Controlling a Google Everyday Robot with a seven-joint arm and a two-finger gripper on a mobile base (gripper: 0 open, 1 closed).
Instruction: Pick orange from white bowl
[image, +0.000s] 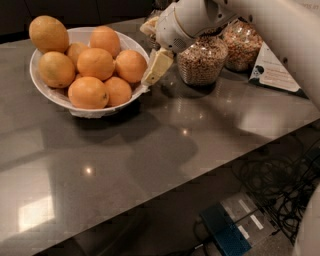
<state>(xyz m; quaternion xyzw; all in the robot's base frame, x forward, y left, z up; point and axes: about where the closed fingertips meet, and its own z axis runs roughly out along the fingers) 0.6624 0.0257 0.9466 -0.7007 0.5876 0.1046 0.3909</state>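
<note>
The white bowl (55, 95) stands at the back left of the grey table, with a crinkled liner at its rim. It holds several deep-orange oranges, one (131, 65) at the right rim and one (88, 93) at the front. Two paler yellow-orange fruits (48, 33) lie on the left side. My gripper (152, 46) is at the bowl's right rim, beside the rightmost orange. Its cream fingers are spread open, and the lower finger (157, 66) hangs just over the rim. It holds nothing.
Two glass jars of cereal (202, 60) (243, 45) stand right behind the gripper. A printed card (275, 74) lies at the far right. The table edge runs diagonally at the lower right, with cables and a blue box (226, 231) on the floor below.
</note>
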